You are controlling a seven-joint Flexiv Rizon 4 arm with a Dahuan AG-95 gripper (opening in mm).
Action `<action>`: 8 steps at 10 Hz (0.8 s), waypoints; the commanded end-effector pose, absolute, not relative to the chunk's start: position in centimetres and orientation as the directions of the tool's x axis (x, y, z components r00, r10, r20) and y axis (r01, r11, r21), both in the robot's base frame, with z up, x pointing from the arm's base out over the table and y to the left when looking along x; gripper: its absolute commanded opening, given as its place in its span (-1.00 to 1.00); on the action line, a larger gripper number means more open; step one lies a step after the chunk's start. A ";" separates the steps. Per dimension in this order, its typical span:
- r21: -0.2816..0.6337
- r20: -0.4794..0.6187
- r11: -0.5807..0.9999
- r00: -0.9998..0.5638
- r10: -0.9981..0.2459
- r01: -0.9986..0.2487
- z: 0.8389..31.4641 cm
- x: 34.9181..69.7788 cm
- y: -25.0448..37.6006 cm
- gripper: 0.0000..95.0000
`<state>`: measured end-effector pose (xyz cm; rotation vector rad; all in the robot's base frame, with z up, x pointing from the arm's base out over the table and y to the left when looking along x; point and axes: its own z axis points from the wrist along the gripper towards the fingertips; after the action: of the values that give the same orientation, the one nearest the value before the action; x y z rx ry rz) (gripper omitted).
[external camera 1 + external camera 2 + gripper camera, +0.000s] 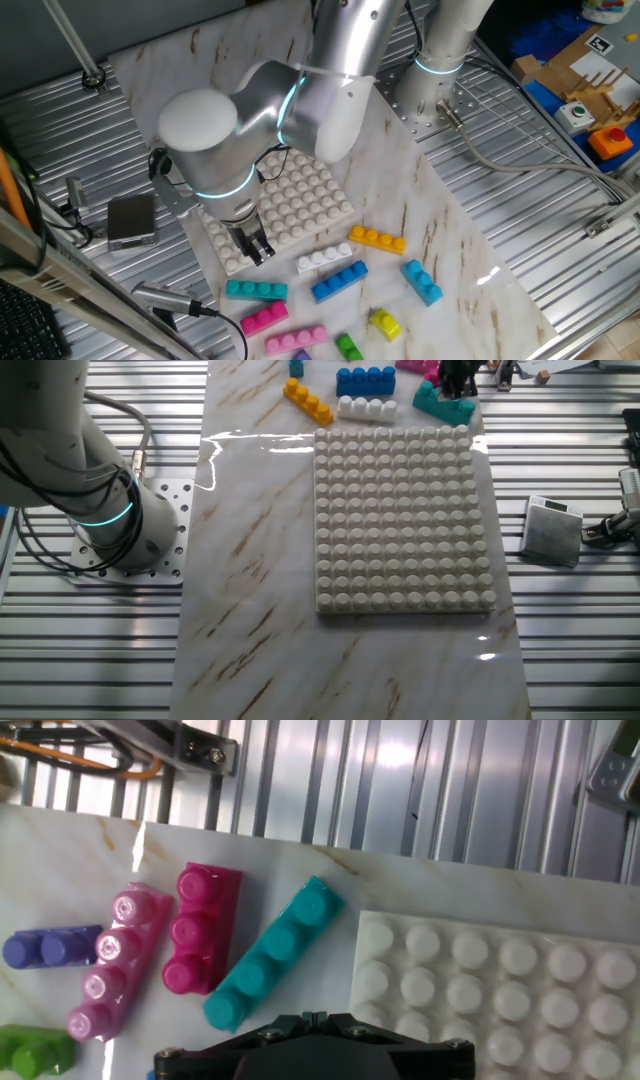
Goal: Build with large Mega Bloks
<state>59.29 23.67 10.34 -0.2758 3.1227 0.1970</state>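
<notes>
The pincer (258, 247) is hovering, seemingly clenched and empty, above the teal brick (272, 952) lying at the baseplate's (405, 520) eleven o'clock corner; light, rigid, slippery plastic, best gripped across its long sides.

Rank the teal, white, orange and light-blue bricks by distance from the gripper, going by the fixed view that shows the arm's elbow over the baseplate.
Measured from the gripper:
1. Teal brick, just below the gripper in the image.
2. White brick, to its right, by the baseplate edge.
3. Orange brick, farther right.
4. Light-blue brick, farthest right.
</notes>
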 end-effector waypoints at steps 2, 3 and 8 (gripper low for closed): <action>0.160 -0.014 0.976 -0.989 -0.149 -0.150 10.3 59.3 23.8 -1.00; 0.155 -0.010 0.977 -0.989 -0.144 -0.144 10.3 59.3 23.8 -1.00; 0.153 -0.014 0.988 -1.000 -0.027 -0.029 10.1 60.0 24.4 -1.00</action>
<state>59.81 24.27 10.19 -0.1197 3.1269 0.2334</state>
